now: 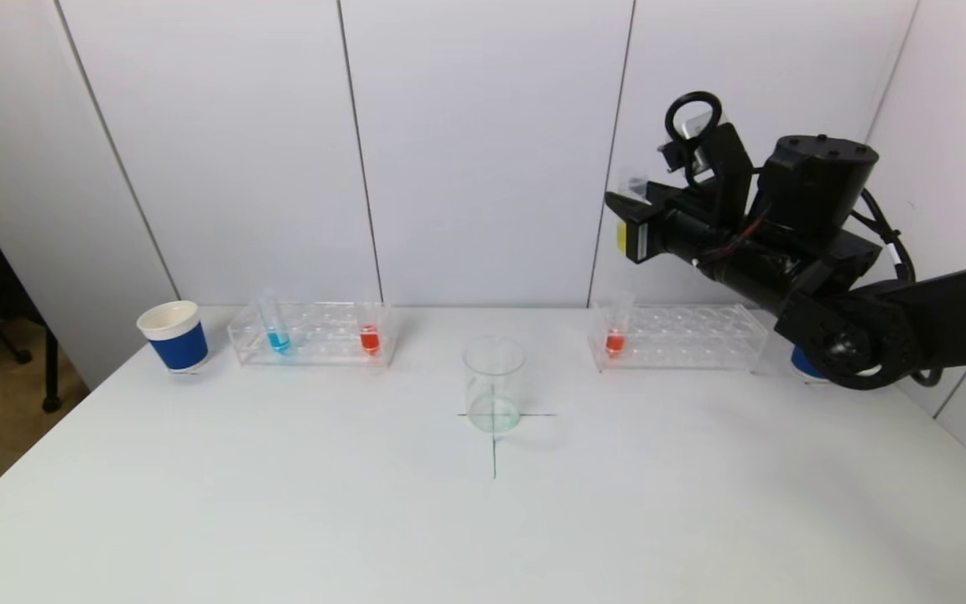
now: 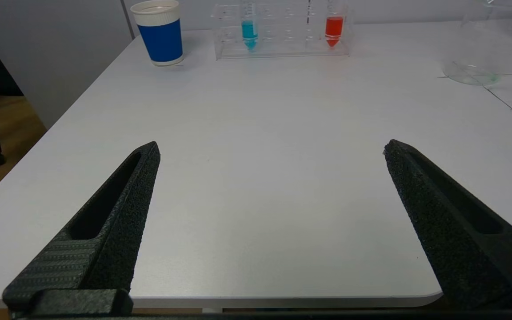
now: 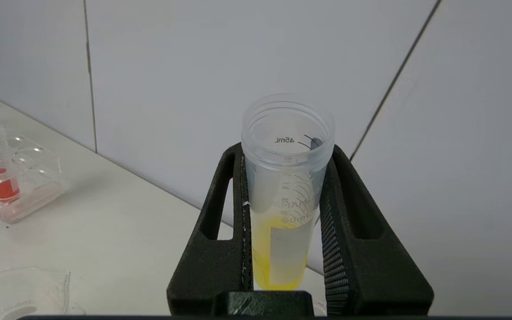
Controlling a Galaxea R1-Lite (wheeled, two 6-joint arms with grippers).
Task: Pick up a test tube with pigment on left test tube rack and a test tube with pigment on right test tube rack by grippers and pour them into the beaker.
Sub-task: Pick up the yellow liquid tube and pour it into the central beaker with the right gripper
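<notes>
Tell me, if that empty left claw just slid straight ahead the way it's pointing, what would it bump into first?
Probably nothing soon: the open left gripper points over bare table. Far ahead stands the left rack; depth is unclear.

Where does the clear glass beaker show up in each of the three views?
Head view: the clear glass beaker stands mid-table on a drawn cross.
Left wrist view: it sits cut off at the top right corner.
Right wrist view: only its rim shows at the bottom left.
Shared landmark: the red-filled test tube in the right rack.
</notes>
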